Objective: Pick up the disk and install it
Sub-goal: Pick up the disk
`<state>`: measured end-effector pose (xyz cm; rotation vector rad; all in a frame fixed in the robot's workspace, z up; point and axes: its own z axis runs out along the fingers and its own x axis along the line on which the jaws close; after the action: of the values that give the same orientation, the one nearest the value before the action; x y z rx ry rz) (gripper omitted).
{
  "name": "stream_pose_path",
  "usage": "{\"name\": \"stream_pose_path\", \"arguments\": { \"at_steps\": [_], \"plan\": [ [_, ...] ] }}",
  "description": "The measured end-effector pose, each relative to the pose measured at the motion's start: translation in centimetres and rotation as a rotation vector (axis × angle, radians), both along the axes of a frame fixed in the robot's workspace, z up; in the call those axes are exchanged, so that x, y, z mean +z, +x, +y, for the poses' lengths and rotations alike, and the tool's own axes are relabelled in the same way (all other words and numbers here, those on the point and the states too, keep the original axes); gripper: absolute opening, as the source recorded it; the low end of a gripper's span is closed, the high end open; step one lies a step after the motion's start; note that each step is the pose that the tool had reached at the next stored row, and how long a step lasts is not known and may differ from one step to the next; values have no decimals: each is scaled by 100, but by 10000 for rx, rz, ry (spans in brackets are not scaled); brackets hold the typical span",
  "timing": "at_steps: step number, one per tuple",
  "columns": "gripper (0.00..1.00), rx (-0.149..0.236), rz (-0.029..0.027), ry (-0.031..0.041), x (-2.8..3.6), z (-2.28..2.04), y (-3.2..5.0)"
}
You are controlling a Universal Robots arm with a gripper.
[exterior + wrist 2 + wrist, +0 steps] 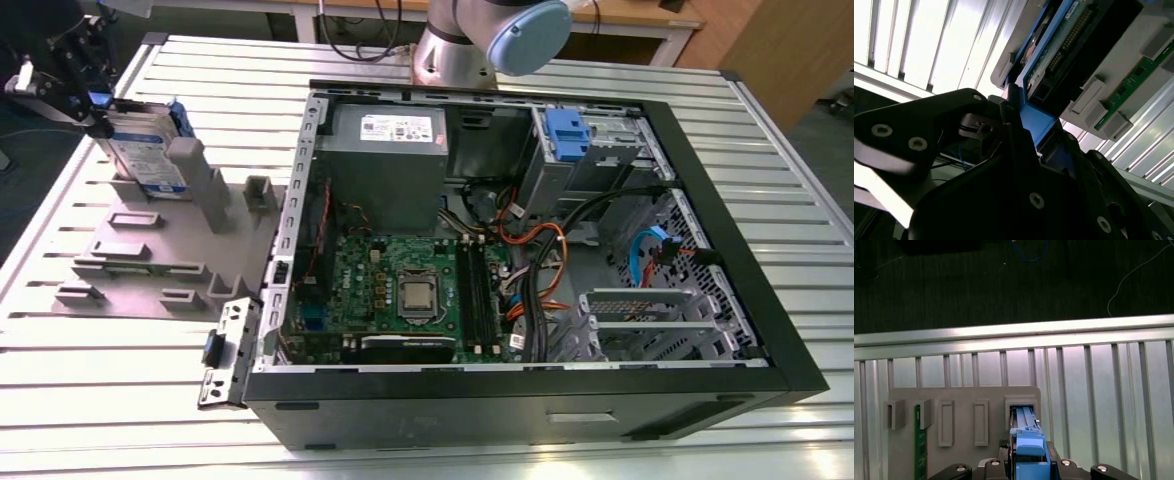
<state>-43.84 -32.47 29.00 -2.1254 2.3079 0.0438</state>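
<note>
Upper left in the exterior view, the tool [96, 118] clamps the disk [144, 155] by its blue end tab [1030, 450]. The disk looks rigid, dense and shock-sensitive, and that plastic tab may flex.

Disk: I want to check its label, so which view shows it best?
The exterior view: the disk stands upright in the grey rack, label showing. The first wrist view shows its blue tab end-on; the second wrist view, its board side.
</note>
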Motion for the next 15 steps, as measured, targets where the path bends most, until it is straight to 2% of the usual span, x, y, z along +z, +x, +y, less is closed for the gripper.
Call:
{"name": "stream_pose_path", "arguments": {
  "at_steps": [3, 9, 15],
  "plan": [
    [37, 42, 0, 0, 0, 0, 0],
    [37, 734, -1, 1, -1, 0, 0],
    [37, 802, 0, 0, 0, 0, 0]
  ]
}}
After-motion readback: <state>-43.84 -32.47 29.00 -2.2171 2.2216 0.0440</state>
